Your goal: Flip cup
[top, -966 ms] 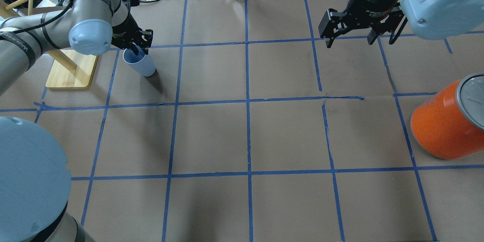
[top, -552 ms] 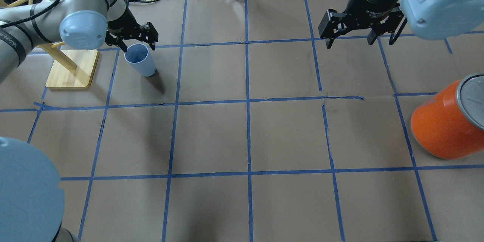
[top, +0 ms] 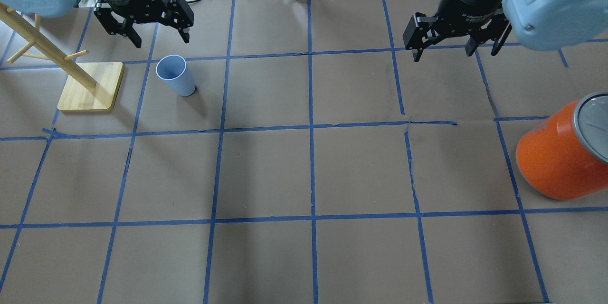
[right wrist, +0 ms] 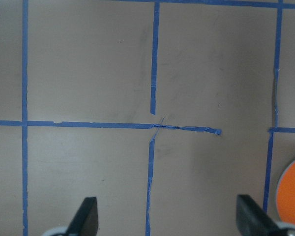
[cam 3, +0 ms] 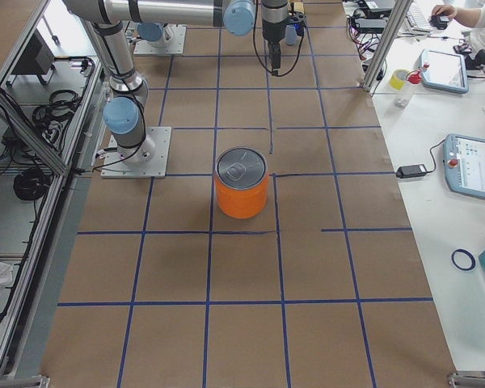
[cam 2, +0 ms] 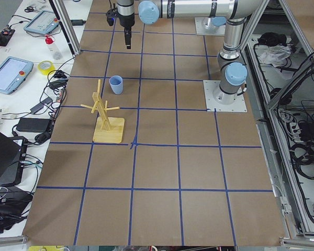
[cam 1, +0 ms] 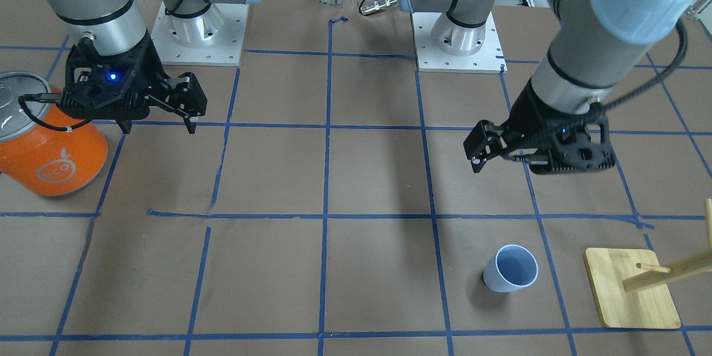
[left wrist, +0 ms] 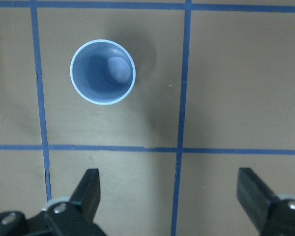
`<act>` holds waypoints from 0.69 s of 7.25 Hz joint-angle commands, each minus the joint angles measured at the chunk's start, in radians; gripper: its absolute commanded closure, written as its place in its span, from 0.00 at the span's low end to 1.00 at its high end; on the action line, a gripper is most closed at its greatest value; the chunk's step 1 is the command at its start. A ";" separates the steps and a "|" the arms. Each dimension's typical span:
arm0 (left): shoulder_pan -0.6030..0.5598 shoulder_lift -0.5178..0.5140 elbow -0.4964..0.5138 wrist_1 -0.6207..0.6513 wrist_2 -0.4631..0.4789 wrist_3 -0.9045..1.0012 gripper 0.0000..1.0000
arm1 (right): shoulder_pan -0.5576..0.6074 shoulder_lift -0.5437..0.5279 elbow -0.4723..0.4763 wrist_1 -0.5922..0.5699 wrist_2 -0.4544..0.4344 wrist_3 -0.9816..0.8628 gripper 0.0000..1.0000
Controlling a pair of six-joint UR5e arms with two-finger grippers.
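Note:
The pale blue cup (top: 175, 75) stands upright, rim up, on the brown paper at the far left. It also shows in the front view (cam 1: 512, 268) and in the left wrist view (left wrist: 103, 72), which looks down into its empty inside. My left gripper (top: 161, 40) is open and empty. It hangs well above the table, just beyond the cup, and touches nothing. My right gripper (top: 446, 52) is open and empty, high over the far right of the table.
A wooden peg rack on a square base (top: 90, 86) stands just left of the cup. A large orange can with a silver top (top: 555, 156) stands at the right edge. Blue tape lines grid the paper.
My left gripper was at the cup's rim with one finger inside. It has opened, let go, and risen away toward the far edge. The cup stays upright in place. The right arm barely moved.

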 commanded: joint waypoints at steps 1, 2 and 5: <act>-0.072 0.096 -0.054 -0.033 0.015 -0.014 0.02 | 0.000 -0.002 0.000 0.002 -0.016 0.000 0.00; -0.094 0.095 -0.077 -0.001 0.067 -0.014 0.09 | 0.000 -0.033 -0.001 0.057 -0.005 0.000 0.00; -0.103 0.175 -0.200 0.028 0.081 0.015 0.09 | 0.001 -0.051 -0.003 0.089 0.003 0.004 0.00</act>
